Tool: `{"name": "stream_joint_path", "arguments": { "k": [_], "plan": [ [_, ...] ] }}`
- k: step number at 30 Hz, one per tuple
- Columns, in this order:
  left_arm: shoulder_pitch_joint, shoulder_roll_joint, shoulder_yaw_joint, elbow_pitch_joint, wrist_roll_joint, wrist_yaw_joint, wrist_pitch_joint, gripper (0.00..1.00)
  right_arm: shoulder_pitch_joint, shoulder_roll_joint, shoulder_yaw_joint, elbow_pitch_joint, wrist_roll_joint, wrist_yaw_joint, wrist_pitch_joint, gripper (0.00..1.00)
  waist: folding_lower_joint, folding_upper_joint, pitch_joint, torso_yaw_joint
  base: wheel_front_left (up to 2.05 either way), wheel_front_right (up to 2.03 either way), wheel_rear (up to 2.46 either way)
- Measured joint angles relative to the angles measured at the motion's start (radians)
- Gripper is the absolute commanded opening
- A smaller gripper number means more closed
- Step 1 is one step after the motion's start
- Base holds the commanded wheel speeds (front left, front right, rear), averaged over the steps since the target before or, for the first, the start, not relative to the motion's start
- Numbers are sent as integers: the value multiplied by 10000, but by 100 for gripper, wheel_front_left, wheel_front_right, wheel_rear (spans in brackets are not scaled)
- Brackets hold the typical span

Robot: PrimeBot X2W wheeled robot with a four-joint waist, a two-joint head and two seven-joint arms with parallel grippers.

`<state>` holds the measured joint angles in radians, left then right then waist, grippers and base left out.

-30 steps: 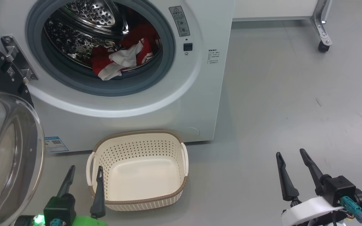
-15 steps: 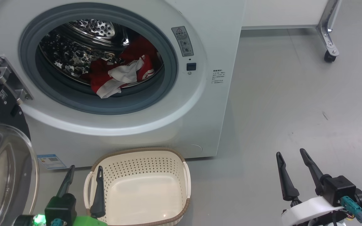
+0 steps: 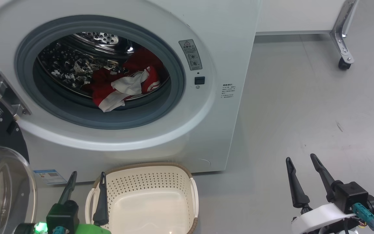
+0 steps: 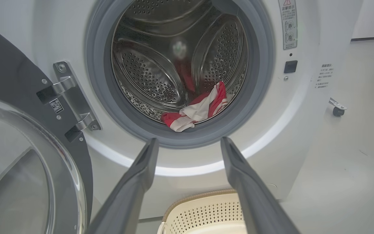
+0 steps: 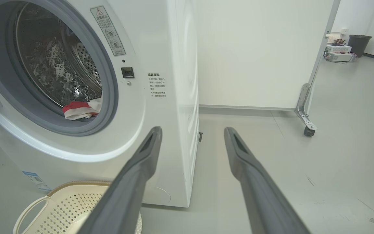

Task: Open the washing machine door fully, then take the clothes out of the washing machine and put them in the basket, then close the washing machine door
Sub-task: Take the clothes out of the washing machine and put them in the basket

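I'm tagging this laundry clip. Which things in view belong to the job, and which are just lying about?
Job: washing machine, its open door, red-and-white clothes in the drum, cream basket.
Lying about: white panel on castors, dark bin.

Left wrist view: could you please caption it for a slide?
Open left gripper faces red clothes in the drum, door wide open.

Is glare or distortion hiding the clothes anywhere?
Head view: sharp, clothes plain amid drum glints. Left wrist view: pale smeared reflection deep in the drum, clothes clear. Right wrist view: wide-angle bends the washing machine; rubber ring hides most of the clothes.
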<state>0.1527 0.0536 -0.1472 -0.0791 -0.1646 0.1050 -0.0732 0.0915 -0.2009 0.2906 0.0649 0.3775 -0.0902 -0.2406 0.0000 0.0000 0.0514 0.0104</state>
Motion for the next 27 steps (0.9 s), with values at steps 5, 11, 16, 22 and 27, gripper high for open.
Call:
{"name": "stream_joint_path", "arguments": {
  "k": [5,11,16,22,27],
  "plan": [
    [0,-4,4,23,-2,40,0,100,-1,-17,-2,4,2,2,0,100,0,0,0,-5,21,-21,0],
    [-1,-6,-4,52,-2,40,0,100,-1,-25,-2,4,2,2,2,100,0,0,-2,-7,4,-4,0],
    [-1,-6,-17,54,-2,40,0,100,-1,-27,0,4,2,2,2,100,0,0,1,-6,0,0,0],
    [-1,-6,-21,59,-2,42,0,100,-1,-27,15,2,2,2,2,100,0,0,20,-14,0,0,0],
    [-5,-8,-35,58,-2,42,0,100,-3,-25,33,-54,2,4,2,100,0,0,114,-47,0,0,0]
  ]
}}
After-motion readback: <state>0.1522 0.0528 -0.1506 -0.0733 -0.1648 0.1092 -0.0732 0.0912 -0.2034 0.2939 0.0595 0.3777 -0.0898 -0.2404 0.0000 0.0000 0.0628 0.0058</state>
